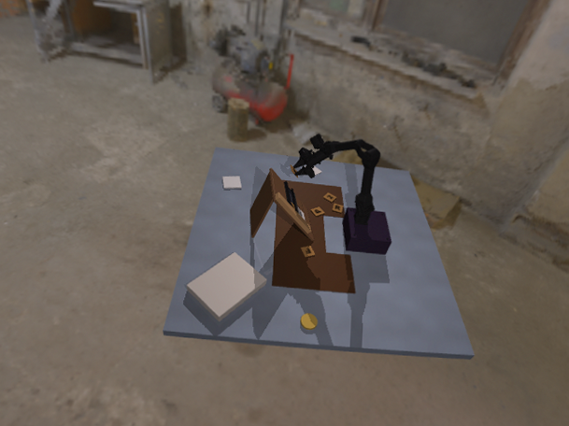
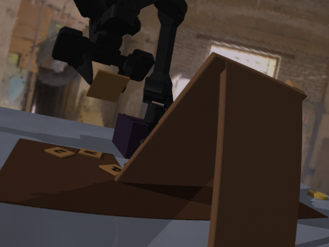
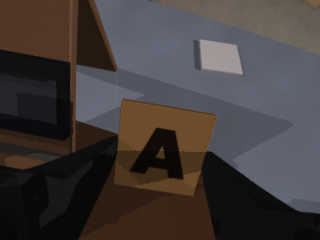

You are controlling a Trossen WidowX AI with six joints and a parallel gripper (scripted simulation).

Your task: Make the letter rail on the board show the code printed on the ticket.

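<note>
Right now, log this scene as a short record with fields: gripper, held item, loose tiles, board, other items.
gripper: black parallel-jaw gripper, shut on a tile, raised beside the board's end
held item: tan square tile printed A
loose tiles: three tan tiles flat on the dark brown mat; a fourth nearer the front
board: slanted brown wooden board
other items: small white square, yellow disc

Clamped between the matt black, plastic-looking fingers (image 2: 86, 69) is a flat tan square tile (image 3: 162, 147) with a smooth, wood-like face and a matt black letter A. Beside the fingers, the slanted dark brown board (image 2: 255, 127) looks like smooth, unvarnished wood, with no gloss. Beyond the fingertips, the grey-blue counter top (image 3: 260, 100) is smooth and matt, and the small white square pad (image 3: 219, 56) on it looks like matt paper.
</note>
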